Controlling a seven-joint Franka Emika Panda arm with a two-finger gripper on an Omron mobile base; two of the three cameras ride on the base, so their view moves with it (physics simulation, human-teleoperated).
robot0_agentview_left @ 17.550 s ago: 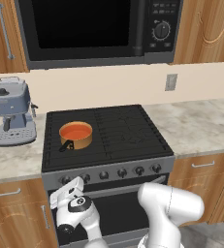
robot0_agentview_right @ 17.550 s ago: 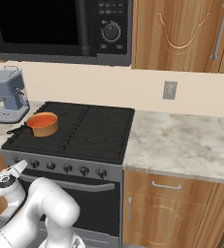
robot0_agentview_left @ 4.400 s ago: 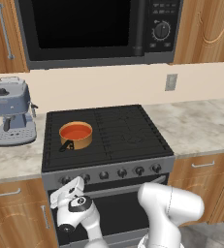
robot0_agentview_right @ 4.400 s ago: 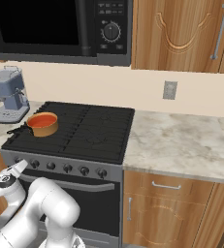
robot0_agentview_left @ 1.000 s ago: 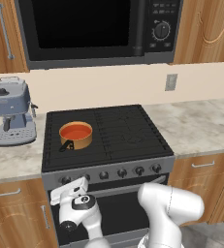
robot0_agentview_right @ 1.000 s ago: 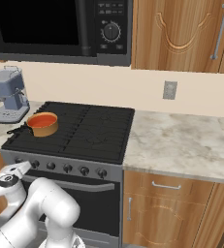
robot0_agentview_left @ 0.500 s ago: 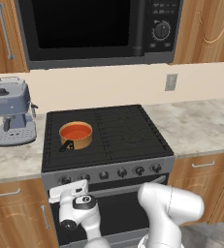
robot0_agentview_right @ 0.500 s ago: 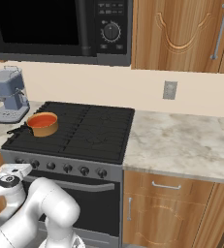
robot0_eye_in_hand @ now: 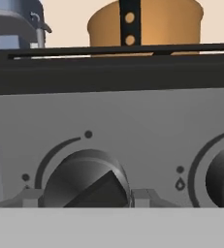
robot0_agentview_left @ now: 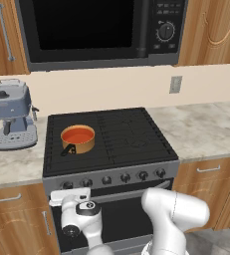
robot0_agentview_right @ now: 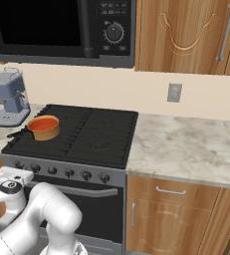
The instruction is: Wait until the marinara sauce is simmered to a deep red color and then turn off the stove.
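Note:
The marinara sauce (robot0_agentview_left: 77, 134) is a flat orange-red disc in a small copper saucepan (robot0_agentview_right: 44, 128) on the stove's (robot0_agentview_left: 131, 144) front left burner. In the hand view the saucepan (robot0_eye_in_hand: 167, 22) and its dark handle rise above the cooktop edge. My gripper (robot0_agentview_left: 69, 195) is level with the steel knob strip, right in front of the leftmost knob (robot0_eye_in_hand: 84, 181). Its fingertips (robot0_eye_in_hand: 28, 196) stand apart on either side of that knob, close to its rim. The knob's bar points slantwise. A second knob (robot0_eye_in_hand: 222, 177) sits to the right.
A blue-grey espresso machine (robot0_agentview_left: 11, 119) stands on the counter left of the stove. A black microwave (robot0_agentview_left: 96, 27) hangs above. Marble counter (robot0_agentview_right: 186, 144) runs right, with wooden drawers (robot0_agentview_right: 171, 214) below. The oven door handle (robot0_agentview_right: 81, 191) lies just under the knobs.
My hand has turned from tilted to level at the leftmost knob. The saucepan has not moved.

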